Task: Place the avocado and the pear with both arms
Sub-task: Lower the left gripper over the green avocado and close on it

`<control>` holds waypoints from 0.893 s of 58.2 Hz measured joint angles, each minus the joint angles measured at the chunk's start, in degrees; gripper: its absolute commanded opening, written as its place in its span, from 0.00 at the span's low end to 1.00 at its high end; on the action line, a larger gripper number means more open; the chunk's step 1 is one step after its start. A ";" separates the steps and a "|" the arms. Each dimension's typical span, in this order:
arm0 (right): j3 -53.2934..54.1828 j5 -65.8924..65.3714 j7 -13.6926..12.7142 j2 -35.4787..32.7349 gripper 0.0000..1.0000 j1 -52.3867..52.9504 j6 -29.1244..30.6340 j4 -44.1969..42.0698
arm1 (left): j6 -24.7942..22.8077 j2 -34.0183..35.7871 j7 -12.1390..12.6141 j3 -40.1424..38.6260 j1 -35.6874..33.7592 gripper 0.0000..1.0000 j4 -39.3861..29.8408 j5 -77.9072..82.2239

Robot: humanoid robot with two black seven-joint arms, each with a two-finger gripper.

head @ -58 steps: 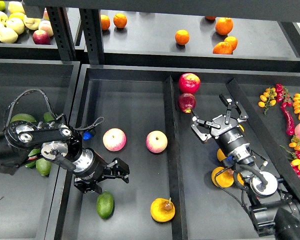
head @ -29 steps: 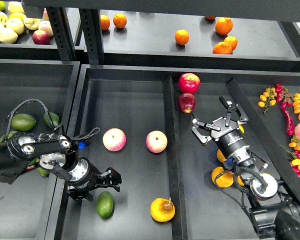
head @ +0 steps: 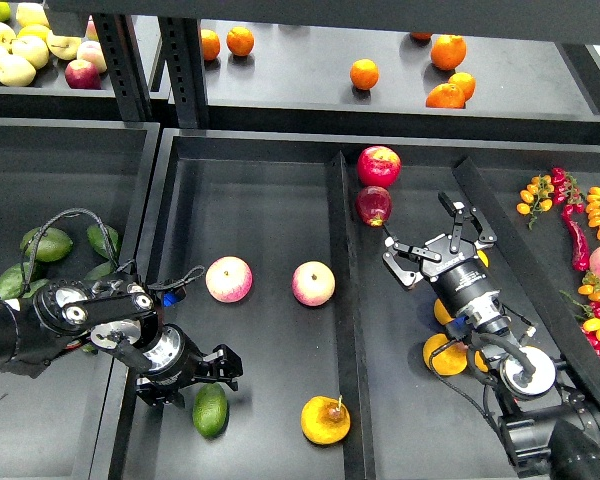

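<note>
The avocado (head: 210,410), small and glossy green, lies on the floor of the middle tray near its front left. My left gripper (head: 218,368) is just above it, fingers spread open and empty, not touching it as far as I can see. The pear (head: 325,420), yellow-orange with a brown blotch at its stem, lies to the right of the avocado beside the tray divider (head: 342,300). My right gripper (head: 438,243) is open and empty over the right tray, well away from the pear.
Two pink apples (head: 229,279) (head: 313,283) lie mid-tray. Two red apples (head: 378,166) (head: 373,205) sit ahead of the right gripper. More pears lie under the right arm. Darker avocados (head: 47,244) lie in the left tray. Peppers (head: 573,215) lie far right.
My left arm has drawn back to the left and lower, its gripper sliding down toward the avocado. The avocado, pear and right arm have hardly moved.
</note>
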 measured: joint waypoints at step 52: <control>1.11 0.00 0.00 0.00 0.99 -0.01 0.00 -0.06 | 0.00 -4.59 0.00 -3.20 2.67 0.56 4.67 5.75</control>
